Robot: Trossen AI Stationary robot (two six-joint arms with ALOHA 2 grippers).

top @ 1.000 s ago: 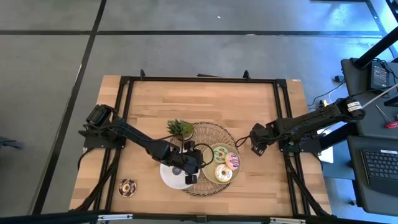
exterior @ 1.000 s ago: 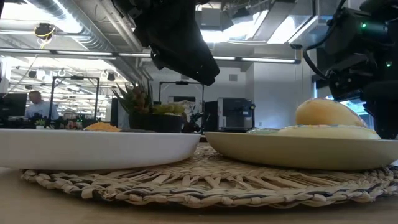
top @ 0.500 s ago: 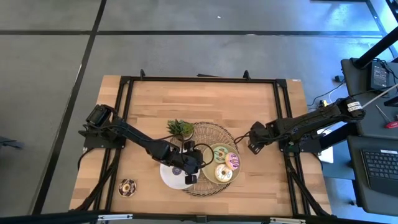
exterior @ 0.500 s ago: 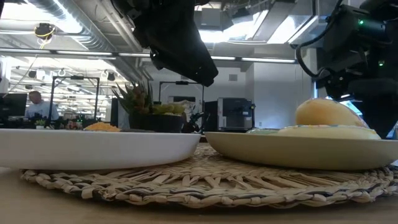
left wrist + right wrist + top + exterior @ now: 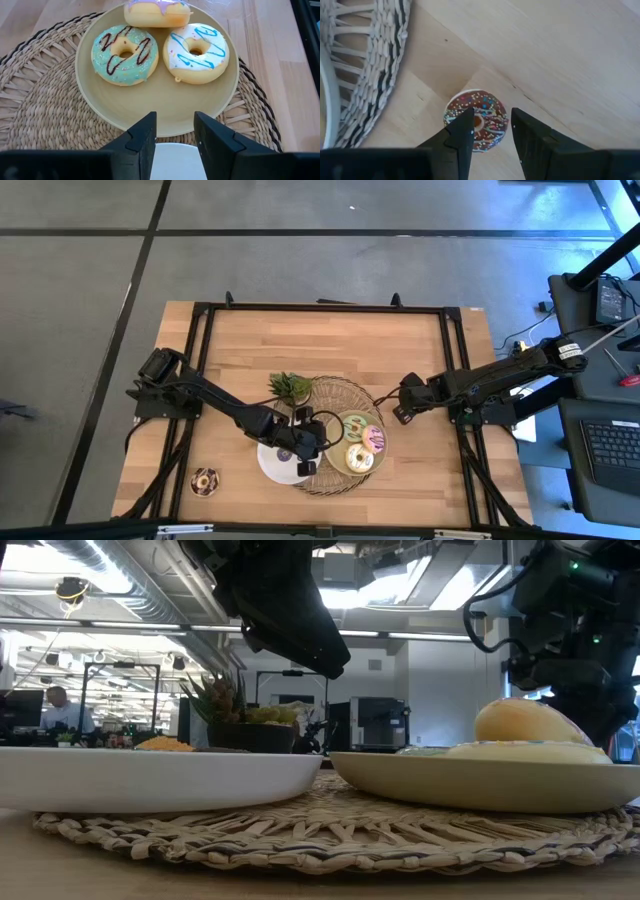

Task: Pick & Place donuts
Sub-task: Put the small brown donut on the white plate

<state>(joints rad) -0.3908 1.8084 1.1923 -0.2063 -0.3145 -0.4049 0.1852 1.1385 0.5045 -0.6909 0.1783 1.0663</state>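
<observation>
A pale-yellow plate (image 5: 343, 444) on a woven mat holds three donuts: green (image 5: 125, 54), white-yellow with blue lines (image 5: 196, 51) and pink-frosted (image 5: 157, 12). My left gripper (image 5: 173, 131) hangs open above the right rim of a white plate (image 5: 270, 465), short of the yellow plate, and holds nothing. My right gripper (image 5: 491, 127) is open just off the mat's right edge. Its fingers stand over a chocolate sprinkle donut (image 5: 479, 111) lying flat on the wood, and I see no touch. Another chocolate donut (image 5: 205, 480) lies near the table's near-left corner.
A small green spiky plant (image 5: 290, 387) stands at the mat's far-left edge. The woven mat (image 5: 335, 395) lies under both plates. Something orange (image 5: 165, 743) shows over the white plate's rim. Bare wood lies toward the far edge. A black frame rims the table.
My right gripper has moved toward the table's left, closing in on the mat's right edge. The donuts and plates have stayed in place.
</observation>
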